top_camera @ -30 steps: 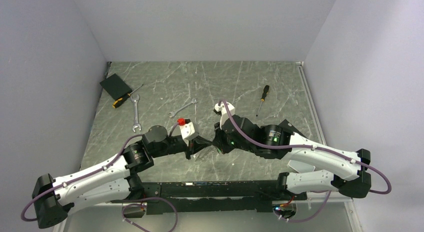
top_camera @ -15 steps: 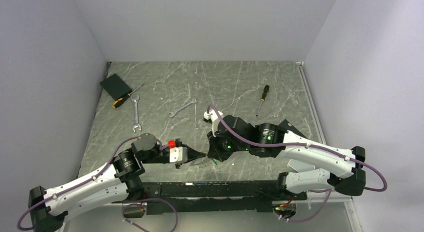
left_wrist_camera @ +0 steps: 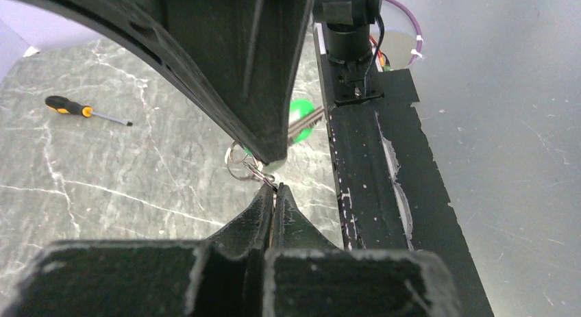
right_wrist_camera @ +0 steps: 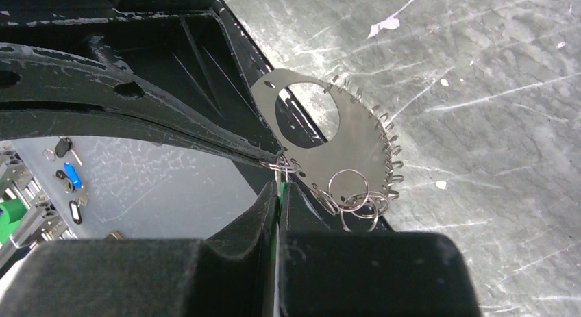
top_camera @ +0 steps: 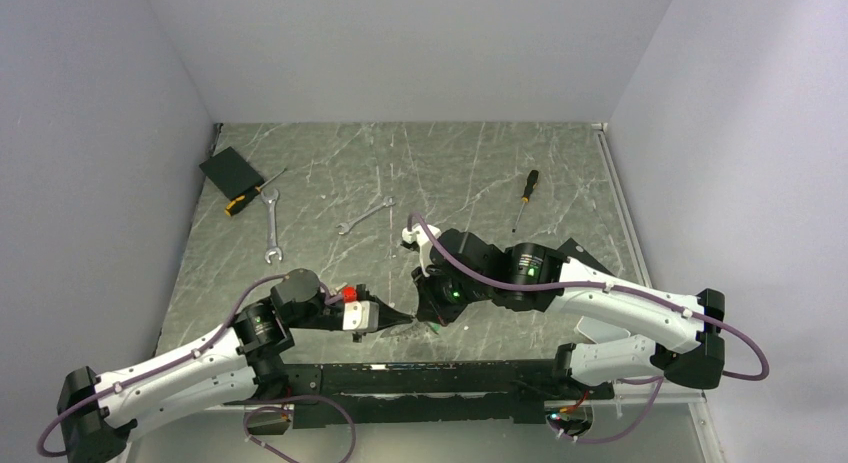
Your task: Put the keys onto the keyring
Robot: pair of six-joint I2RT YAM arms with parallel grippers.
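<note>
My left gripper and right gripper meet tip to tip well above the table near its near edge. In the left wrist view my left gripper is shut on a small wire ring, and the right gripper's fingers come down onto it. My right gripper is shut on the green-headed key, which also shows in the left wrist view. A flat silver disc edged with wire loops and several loose split rings hang beside it. No beaded chain keyring or plain silvery key shows.
Two silver wrenches, a black-and-orange screwdriver, a second screwdriver and a black pad lie farther back. A black taped rail runs along the table's near edge.
Both grippers moved together toward the near edge and a little left, staying tip to tip. The left arm's wrist dropped lower and swung toward the front.
</note>
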